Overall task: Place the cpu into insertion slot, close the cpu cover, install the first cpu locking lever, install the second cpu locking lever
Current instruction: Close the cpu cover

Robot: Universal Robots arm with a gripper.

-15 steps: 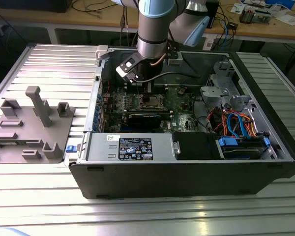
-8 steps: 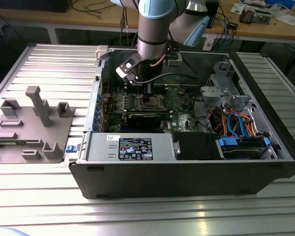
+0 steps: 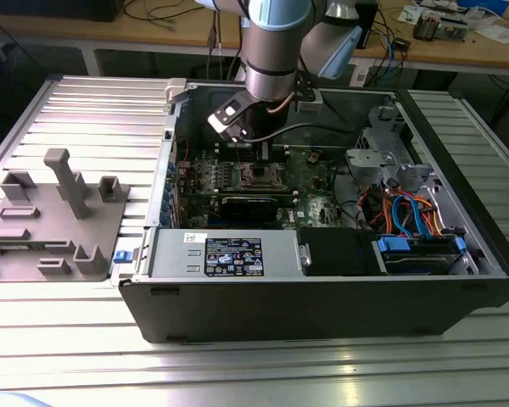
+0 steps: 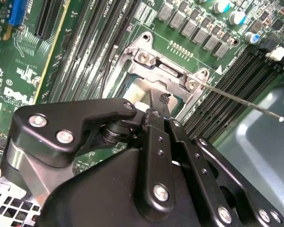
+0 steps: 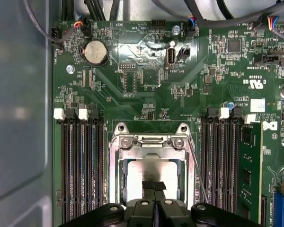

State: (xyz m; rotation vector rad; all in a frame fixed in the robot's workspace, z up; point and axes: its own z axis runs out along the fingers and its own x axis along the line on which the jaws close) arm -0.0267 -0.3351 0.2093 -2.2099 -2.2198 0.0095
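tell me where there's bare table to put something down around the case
Free: ribbed table beyond the grey fixture, the strip before the computer case, and the strip on the exterior view's right. Crowded: inside the case, with the gripper over the insertion slot and cables at the exterior view's right.

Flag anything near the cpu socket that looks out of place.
One locking lever sticks out slantwise from the cpu cover, over the memory slots, apparently unlatched. Nothing else looks odd.

end effector (image 5: pixel 154 185) hides part of cpu cover (image 5: pixel 151 142), much of cpu (image 5: pixel 135 175).
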